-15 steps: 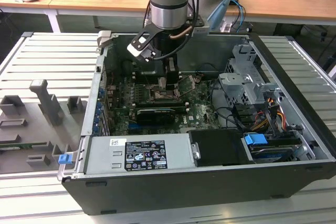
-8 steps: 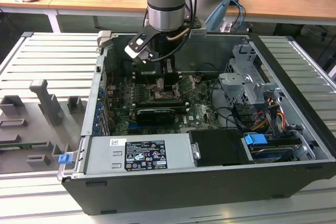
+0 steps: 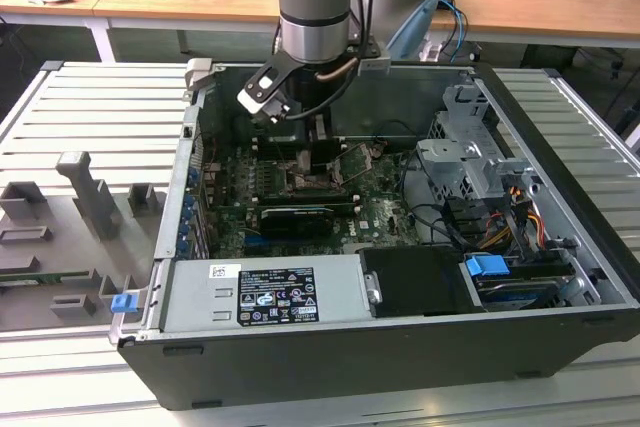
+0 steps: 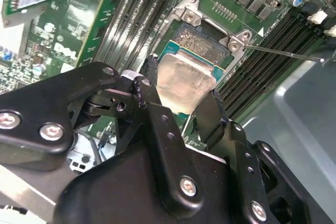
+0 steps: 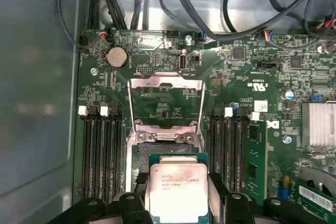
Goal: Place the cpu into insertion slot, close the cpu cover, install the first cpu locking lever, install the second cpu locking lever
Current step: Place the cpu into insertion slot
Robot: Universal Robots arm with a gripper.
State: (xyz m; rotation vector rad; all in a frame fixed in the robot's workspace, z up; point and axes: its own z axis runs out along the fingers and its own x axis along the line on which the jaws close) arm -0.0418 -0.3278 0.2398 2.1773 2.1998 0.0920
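My gripper (image 4: 182,83) is shut on the cpu (image 4: 185,80), a pale silvery square chip pinched at two opposite edges by the black fingers (image 4: 152,95). It hangs tilted just above the insertion slot (image 4: 202,39), whose contact field and silver rim partly show beyond the chip. In the first wrist view the cpu (image 5: 178,190) overlaps the near edge of the slot (image 5: 157,149). The cpu cover (image 5: 166,81) stands swung open past the far side of the slot. A thin wire lever (image 4: 283,53) sticks out from a socket corner. In the exterior view the gripper (image 3: 318,147) reaches down into the computer case.
Long black memory slots (image 5: 100,150) flank the socket on both sides. Cables (image 5: 199,3) run along the case wall beyond the board. A finned heat sink (image 5: 319,124) sits to one side. The drive cage (image 3: 470,157) and power supply (image 3: 265,292) crowd the case.
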